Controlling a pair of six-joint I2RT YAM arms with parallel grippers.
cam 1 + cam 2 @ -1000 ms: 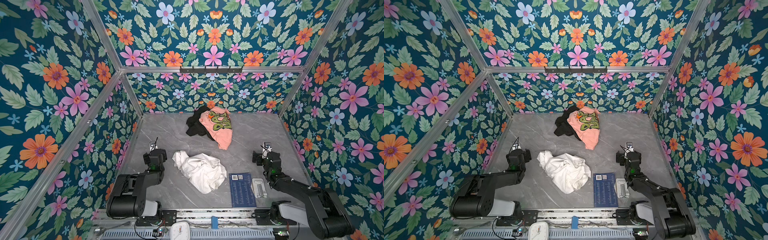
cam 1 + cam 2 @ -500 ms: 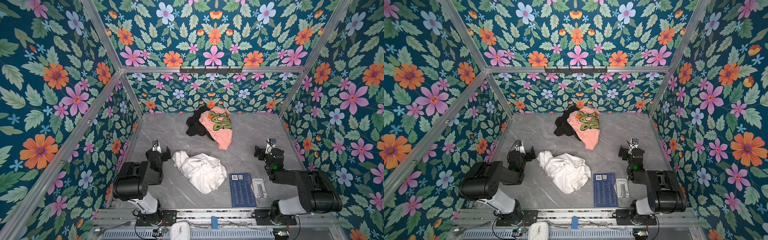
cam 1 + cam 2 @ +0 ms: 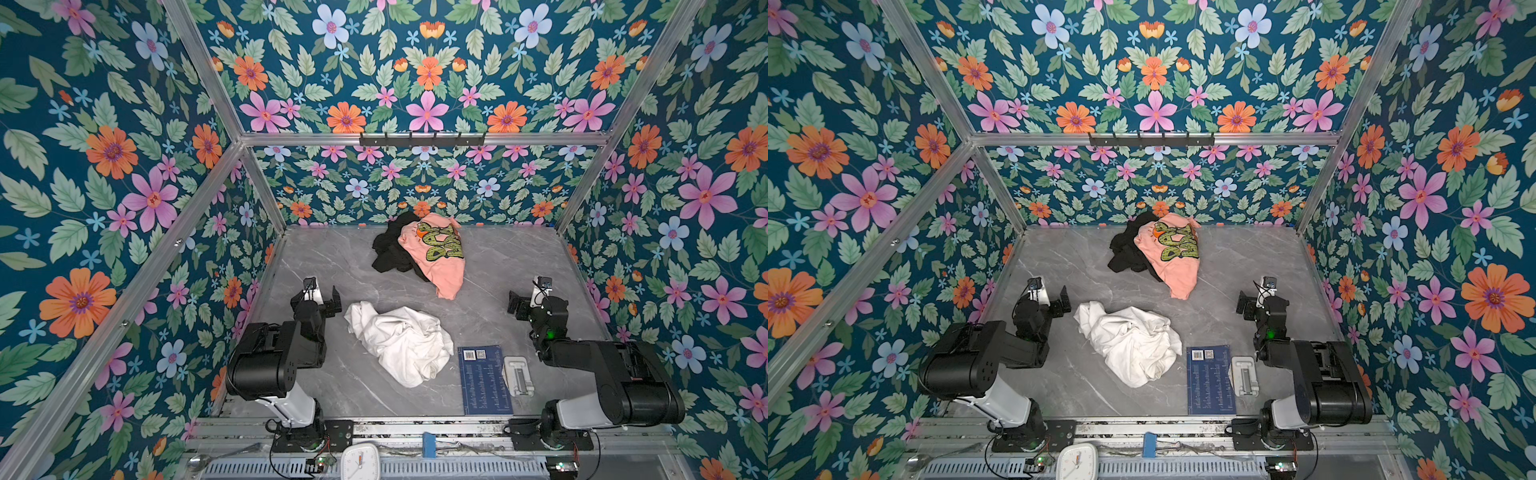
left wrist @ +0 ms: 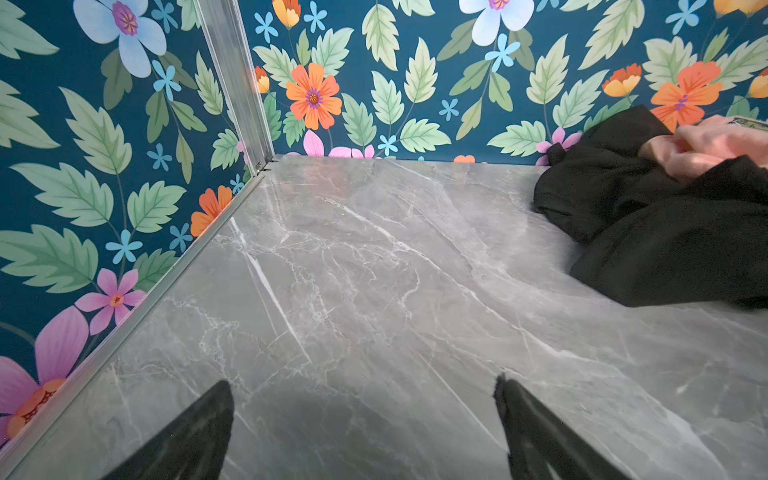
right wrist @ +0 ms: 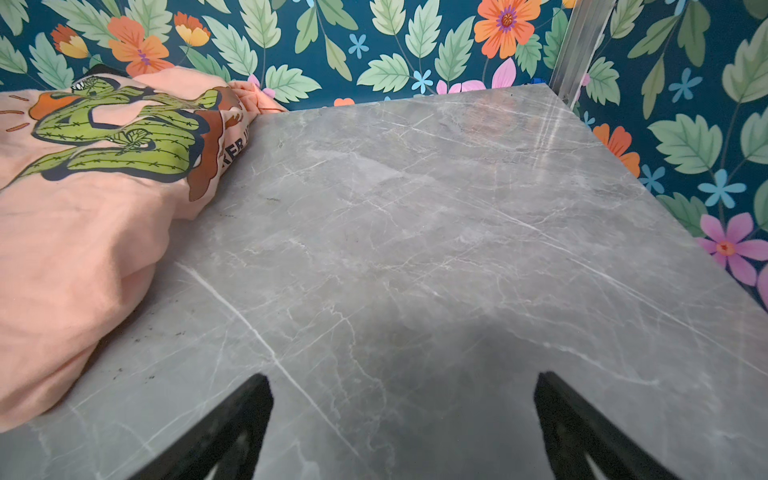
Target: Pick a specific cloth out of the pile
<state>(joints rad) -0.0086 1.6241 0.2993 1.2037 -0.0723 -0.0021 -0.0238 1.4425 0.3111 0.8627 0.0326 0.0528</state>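
Observation:
The white cloth lies crumpled by itself on the grey marble table, near the front middle. At the back of the table sits the pile: a peach-pink shirt with a green graphic draped over a black garment. My left gripper is just left of the white cloth, open and empty, clear of the fabric. My right gripper is open over bare table at the right. Neither wrist view shows the white cloth.
A dark blue card and a small white device lie at the front right, beside the cloth. Floral walls close in three sides, with a black hook rail on the back wall. A white clock sits on the front rail.
Both arms have folded up. The left jaws have opened wider. The white cloth and the pile have not moved.

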